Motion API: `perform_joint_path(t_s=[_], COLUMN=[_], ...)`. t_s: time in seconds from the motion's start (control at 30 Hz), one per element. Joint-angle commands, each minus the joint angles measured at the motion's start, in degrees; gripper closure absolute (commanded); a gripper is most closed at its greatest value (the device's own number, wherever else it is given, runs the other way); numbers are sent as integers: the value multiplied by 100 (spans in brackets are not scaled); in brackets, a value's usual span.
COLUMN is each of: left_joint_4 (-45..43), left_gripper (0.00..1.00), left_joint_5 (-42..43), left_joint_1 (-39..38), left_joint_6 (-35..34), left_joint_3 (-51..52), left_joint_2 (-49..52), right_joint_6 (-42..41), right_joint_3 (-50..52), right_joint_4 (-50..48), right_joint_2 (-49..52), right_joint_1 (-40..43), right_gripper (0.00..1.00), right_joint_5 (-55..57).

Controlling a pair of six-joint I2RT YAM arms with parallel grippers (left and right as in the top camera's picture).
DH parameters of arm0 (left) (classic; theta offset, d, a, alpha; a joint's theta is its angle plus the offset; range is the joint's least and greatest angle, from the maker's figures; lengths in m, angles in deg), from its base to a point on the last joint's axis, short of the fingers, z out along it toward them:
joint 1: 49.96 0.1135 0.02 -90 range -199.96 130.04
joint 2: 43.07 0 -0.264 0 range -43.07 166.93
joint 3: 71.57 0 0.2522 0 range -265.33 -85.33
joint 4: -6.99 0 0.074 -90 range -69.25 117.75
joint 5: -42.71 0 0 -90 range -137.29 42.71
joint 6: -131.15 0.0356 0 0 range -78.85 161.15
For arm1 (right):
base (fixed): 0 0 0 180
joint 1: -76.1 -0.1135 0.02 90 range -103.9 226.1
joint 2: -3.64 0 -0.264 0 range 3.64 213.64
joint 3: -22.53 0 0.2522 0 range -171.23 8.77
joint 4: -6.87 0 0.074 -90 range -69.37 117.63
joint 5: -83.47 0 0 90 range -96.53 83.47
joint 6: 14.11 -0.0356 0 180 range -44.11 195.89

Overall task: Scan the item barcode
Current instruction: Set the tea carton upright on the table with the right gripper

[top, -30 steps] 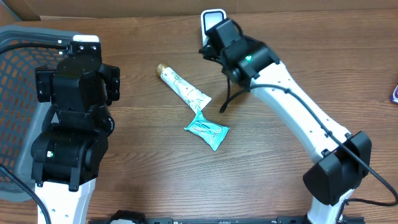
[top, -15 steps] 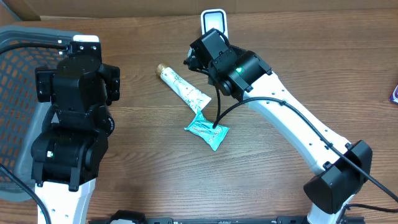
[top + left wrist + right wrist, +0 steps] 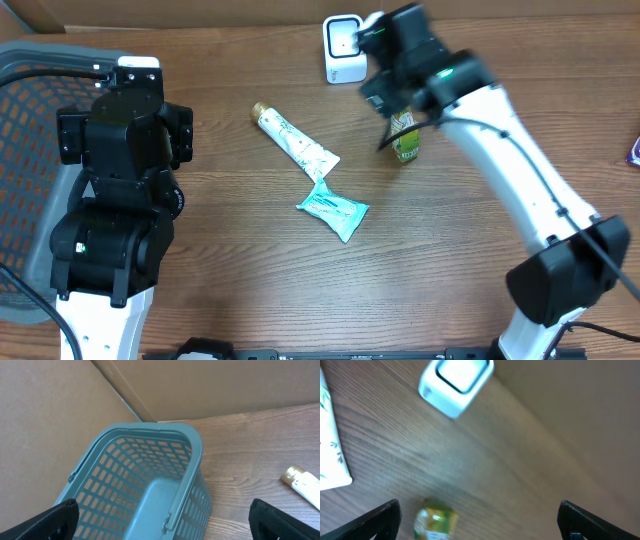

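right hand [image 3: 482,521] and left hand [image 3: 165,521] agape, empty, above wood-grain table [image 3: 250,285], cardboard wall [image 3: 225,385] behind

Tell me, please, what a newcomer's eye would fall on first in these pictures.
The right arm stretches across the table, its open end effector above a small green carton near the white scanner. A white and teal tube lies mid-table, and a grey-blue basket sits at the left.

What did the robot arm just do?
The right gripper swung to the right past the scanner and opened, leaving a small green carton on the table. The toothpaste tube, teal packet, basket and left arm stayed put.
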Motion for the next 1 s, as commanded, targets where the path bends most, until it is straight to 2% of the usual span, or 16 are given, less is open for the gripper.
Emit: perform_joint_path(t_s=[0.0,0.07,0.17,0.33,0.5,0.63,0.8,0.97], left_joint_4=[-24,-24,-24,-24,-24,-24,-24,-24], left_gripper=[1,1,1,1,0,1,0,1], left_joint_5=[9,9,9,9,9,9,9,9], left_joint_1=[-2,-2,-2,-2,-2,-2,-2,-2], left_joint_6=[46,46,46,46,46,46,46,46], left_joint_3=[-4,-4,-4,-4,-4,-4,-4,-4], left_joint_2=[20,20,20,20,20,20,20,20], right_joint_6=[-339,-343,-431,-654,-1484,-1506,-1954,-2295], right_joint_3=[-157,-157,-157,-184,-675,-741,-870,-1401], right_joint_4=[-48,-162,-164,98,575,605,809,1368], right_joint_2=[-72,66,295,376,376,398,743,1270], right_joint_1=[697,979,1058,804,616,592,457,380], right_gripper=[0,0,0,0,0,0,0,0], right_joint_5=[-1939,-2321,-2299,-2406,-2406,-2400,-1668,-1650])
